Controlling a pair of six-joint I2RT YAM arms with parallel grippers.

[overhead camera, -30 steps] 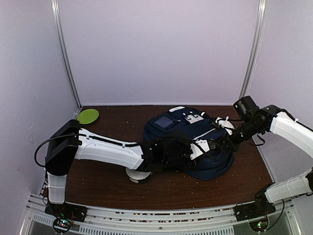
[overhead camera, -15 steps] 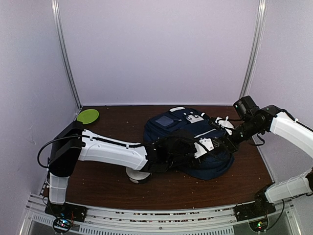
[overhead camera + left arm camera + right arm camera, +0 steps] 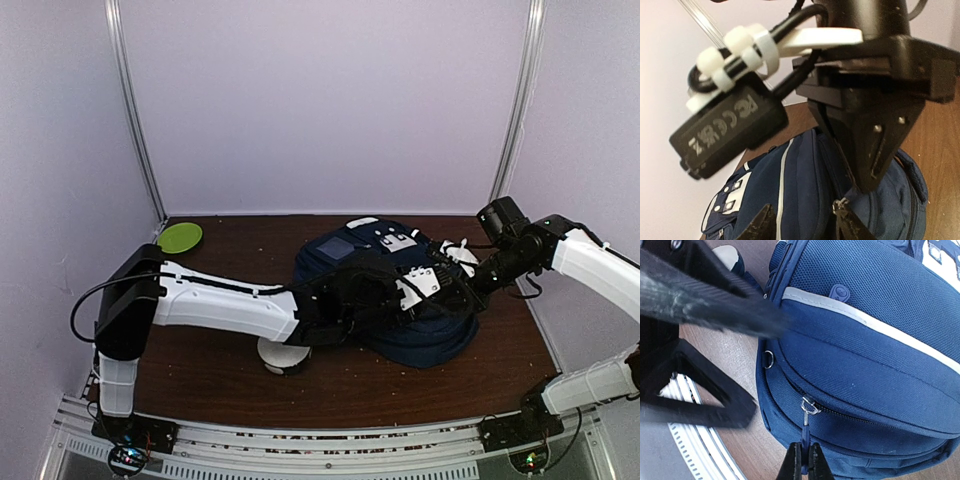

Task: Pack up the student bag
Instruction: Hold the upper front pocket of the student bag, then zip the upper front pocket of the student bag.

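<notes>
Lilac walls close in a brown table point(image 3: 220, 370). From above, the bag point(image 3: 345, 250) lies front up, right of the middle. A green disc point(image 3: 180, 238) sits at the far left corner and a white roll point(image 3: 283, 357) shows under my left arm point(image 3: 230, 305). That arm reaches across the bag and my right arm point(image 3: 590, 255) comes in from the right. Both sets of jaws meet over the bag's near right side. This view is too small to tell whether either one grips.

In the left wrist view my left jaws stand apart. The fingertips point(image 3: 762, 225) are low over the bag's top with navy fabric between them, gripping nothing that I can make out. The right wrist's black body and its camera point(image 3: 727, 127) fill the frame just above.

Both wrist views show the grasp. My right jaws are closed tight on the blue zip pull point(image 3: 804, 440), high on the bag, well above the table.

I judge the step is running this zip. I should pull along the curve of the track, not outward, or the soft bag will drag and the tab may slip free. My left jaws would do well to pin the fabric beside the track.
</notes>
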